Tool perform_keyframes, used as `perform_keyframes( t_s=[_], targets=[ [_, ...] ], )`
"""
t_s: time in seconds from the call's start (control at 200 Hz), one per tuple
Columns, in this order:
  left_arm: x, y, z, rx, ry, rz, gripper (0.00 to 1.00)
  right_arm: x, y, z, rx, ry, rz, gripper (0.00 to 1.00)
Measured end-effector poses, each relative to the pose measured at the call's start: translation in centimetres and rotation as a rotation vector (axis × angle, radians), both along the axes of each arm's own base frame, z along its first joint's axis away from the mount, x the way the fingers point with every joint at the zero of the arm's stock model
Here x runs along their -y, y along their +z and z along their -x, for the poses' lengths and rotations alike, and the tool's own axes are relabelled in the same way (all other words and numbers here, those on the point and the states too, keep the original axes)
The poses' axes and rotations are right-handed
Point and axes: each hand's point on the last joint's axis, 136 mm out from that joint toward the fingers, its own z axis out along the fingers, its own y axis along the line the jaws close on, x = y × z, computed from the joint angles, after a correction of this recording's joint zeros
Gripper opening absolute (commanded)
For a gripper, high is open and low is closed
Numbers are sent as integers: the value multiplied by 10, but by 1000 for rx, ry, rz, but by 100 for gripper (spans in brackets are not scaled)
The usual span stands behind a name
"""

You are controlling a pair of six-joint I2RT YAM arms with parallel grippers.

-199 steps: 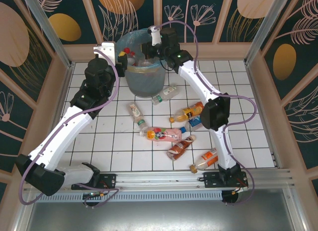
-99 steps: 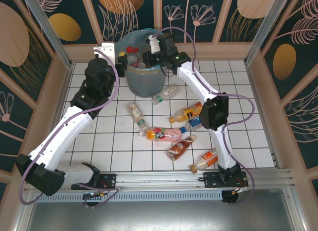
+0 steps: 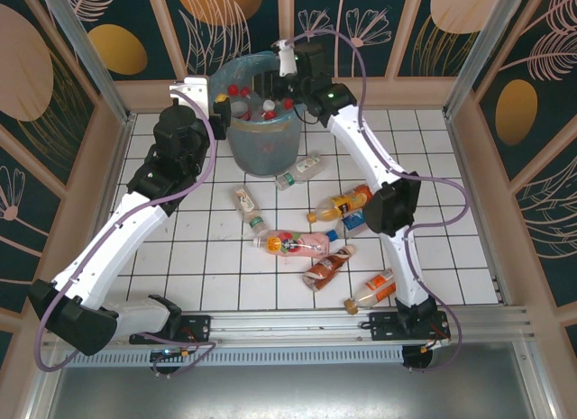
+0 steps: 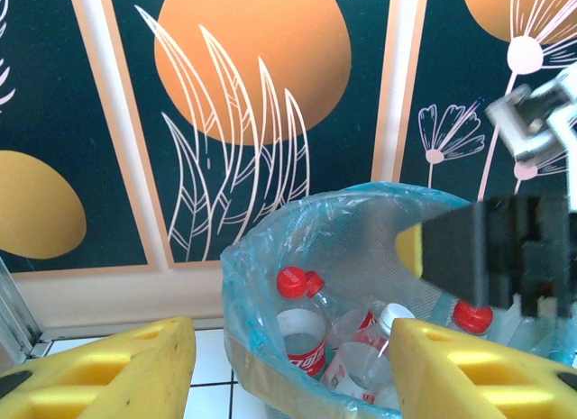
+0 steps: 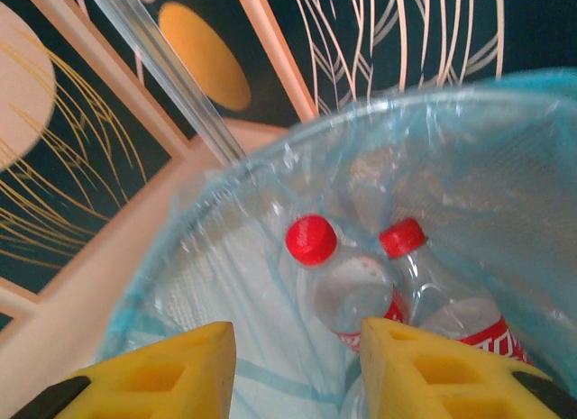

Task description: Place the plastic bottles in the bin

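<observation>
Plastic bottles [image 3: 371,290] split two ways. Several red-capped ones [image 5: 343,288] already lie inside the bin [image 3: 261,149]. About six more lie on their sides on the white tiled table [image 3: 216,275] in front of it. The clear bottle [image 3: 300,169] rests right at the bin's base. The orange bottle [image 3: 338,203], pink bottle [image 3: 296,245] and brown bottle [image 3: 326,268] lie nearer the arm bases.

Right gripper [image 5: 297,347] hangs over the bin mouth, aimed nearly level across the blue liner bag [image 5: 225,221]. Its fingers [image 5: 144,374] are spread with nothing between them. Reads as a drop pose, high enough that a bottle falls clear of the rim.

Left gripper [image 4: 293,360] hovers just beside the bin's left rim, looking across it. Its fingers [image 4: 99,365] are also spread and empty, probably parked out of the right arm's way.

Judgement: roughly half done. Next comes a reach back for a table bottle, the clear one being closest. Risk: bottles on their sides may roll away from a pinch.
</observation>
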Motion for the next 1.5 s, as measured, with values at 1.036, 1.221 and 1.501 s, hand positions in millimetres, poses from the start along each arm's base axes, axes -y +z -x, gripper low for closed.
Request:
perform_keyframes(
  t_s=[1.036, 1.221, 1.501],
  targets=[
    [79, -187, 69, -470, -318, 234, 61, 91, -163, 289, -124, 239, 401, 68],
    [48, -232, 88, -546, -189, 286, 63, 63, -239, 301, -154, 385, 600, 72],
    [29, -241, 90, -541, -92, 279, 64, 59, -290, 310, -156, 495, 740, 76]
  ],
)
